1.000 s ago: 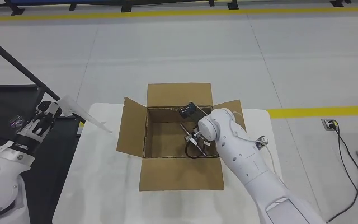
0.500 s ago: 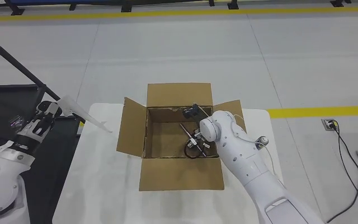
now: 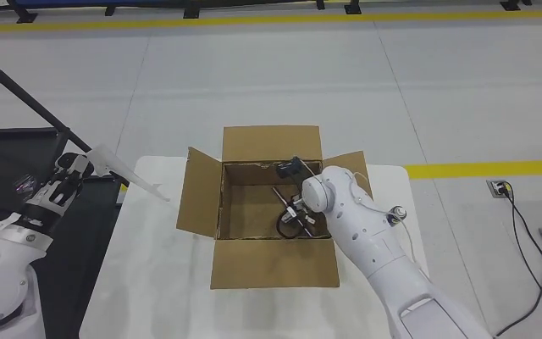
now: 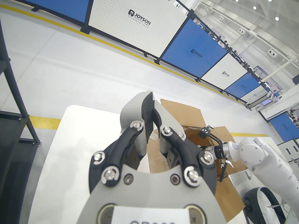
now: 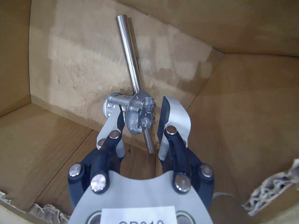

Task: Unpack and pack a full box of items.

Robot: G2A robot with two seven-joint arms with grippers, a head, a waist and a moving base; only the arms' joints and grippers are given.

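An open cardboard box (image 3: 273, 263) stands on the white table (image 3: 152, 280). On its floor lies a metal part (image 5: 139, 115): a toothed flange with a hub on a long steel rod (image 5: 129, 52). My right gripper (image 5: 142, 109) is down inside the box, open, its fingers on either side of the flange; one pad looks to be against the hub, the other stands clear. In the top view the right gripper (image 3: 293, 212) is near the box's right wall. My left gripper (image 4: 151, 108) is shut on nothing, held to the left of the table.
The box's flaps (image 3: 196, 197) are folded outward and its torn cardboard rim (image 5: 273, 194) is close to the right wrist. A black rack (image 3: 34, 161) stands left of the table. A black pole (image 3: 34, 106) slants past the left arm.
The right wrist has shifted slightly to the right inside the box. The left arm has kept still.
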